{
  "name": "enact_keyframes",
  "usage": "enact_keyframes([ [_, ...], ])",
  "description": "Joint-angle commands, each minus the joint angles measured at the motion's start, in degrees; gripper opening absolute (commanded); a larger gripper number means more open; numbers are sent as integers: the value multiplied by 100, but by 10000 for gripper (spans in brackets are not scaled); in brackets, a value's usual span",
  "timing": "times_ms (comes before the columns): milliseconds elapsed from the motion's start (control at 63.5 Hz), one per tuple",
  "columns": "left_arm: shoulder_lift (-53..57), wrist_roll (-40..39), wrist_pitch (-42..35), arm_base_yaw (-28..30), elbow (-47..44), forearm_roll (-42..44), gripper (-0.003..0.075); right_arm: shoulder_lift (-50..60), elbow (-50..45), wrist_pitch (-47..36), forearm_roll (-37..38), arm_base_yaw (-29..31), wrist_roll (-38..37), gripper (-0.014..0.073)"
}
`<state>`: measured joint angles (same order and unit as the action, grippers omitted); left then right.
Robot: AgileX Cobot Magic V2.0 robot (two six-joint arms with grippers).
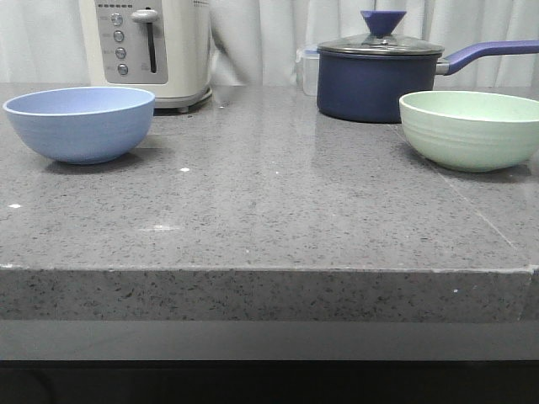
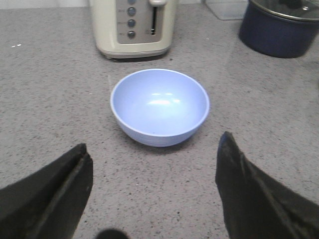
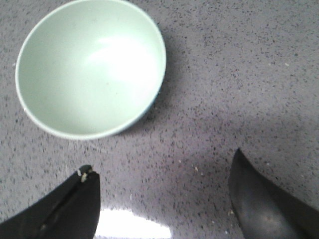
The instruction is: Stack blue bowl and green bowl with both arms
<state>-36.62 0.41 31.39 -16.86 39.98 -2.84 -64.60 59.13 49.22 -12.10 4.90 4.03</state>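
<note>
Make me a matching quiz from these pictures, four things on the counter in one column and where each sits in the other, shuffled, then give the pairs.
Things:
1. blue bowl
2. green bowl
3. saucepan
4. toaster

Places, as seen in the front view:
A. right side, near the counter's right edge
B. back left, behind the blue bowl
C. left side, in front of the toaster
D. back right, behind the green bowl

Pairs: 1-C, 2-A, 3-D, 4-B
</note>
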Motion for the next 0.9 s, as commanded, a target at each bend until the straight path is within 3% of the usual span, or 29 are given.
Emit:
enact_keyframes([
  [0,-26,4,-459,-153,190,-48,512,-379,551,50,-296,198,16,549],
  [284,-26,4,-459,-161,190,-48,512,-1666,1425,238,-674,242,145,471],
  [583,-26,4,-459,-161,190,-48,512,-2576,1669,-102,-1228,242,457,386],
  [882,-26,4,-459,-161,190,-48,512,-2841,1669,-177,-1377,242,621,141],
])
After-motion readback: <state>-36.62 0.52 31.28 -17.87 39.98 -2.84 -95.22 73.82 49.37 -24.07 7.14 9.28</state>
